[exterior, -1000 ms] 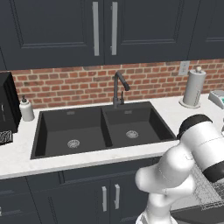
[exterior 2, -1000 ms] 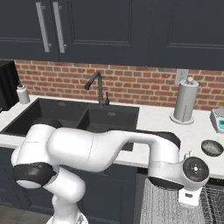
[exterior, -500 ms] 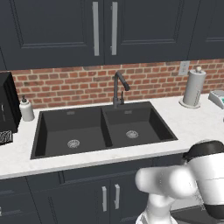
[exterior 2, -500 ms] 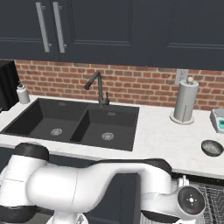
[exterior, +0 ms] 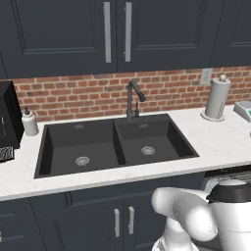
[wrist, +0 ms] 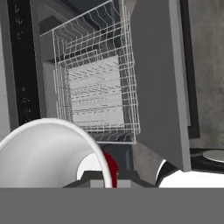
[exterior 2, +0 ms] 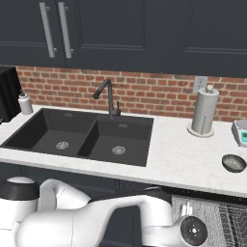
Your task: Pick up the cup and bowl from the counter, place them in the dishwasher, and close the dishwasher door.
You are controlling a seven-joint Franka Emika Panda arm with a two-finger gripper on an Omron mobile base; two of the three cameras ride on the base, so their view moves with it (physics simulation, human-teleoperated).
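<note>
In the hand view the cup (wrist: 48,153) looms large at the lower left, white inside with a sliver of red outer wall. My gripper (wrist: 109,178) is shut on the cup's rim. Beyond it, the dishwasher stands open with its pale wire rack (wrist: 94,87) pulled out, and the dishwasher door (wrist: 157,78) shows as a flat grey panel beside the rack. The rack (exterior 2: 217,217) also peeks out under the counter (exterior 2: 183,159) in the right base view. A small dark bowl (exterior 2: 234,163) sits on the counter's right end.
A black double sink (exterior: 112,147) with a dark faucet (exterior: 132,100) occupies the counter's middle. A paper-towel roll (exterior 2: 202,112) stands at the back right, with a pale scale-like device (exterior 2: 240,132) beside it. A white soap bottle (exterior: 30,122) and a black appliance (exterior: 7,117) stand at the far left.
The arm has swung down from counter height to below the counter's edge, over the open dishwasher, with the cup still in the gripper. The base views have not shifted.
</note>
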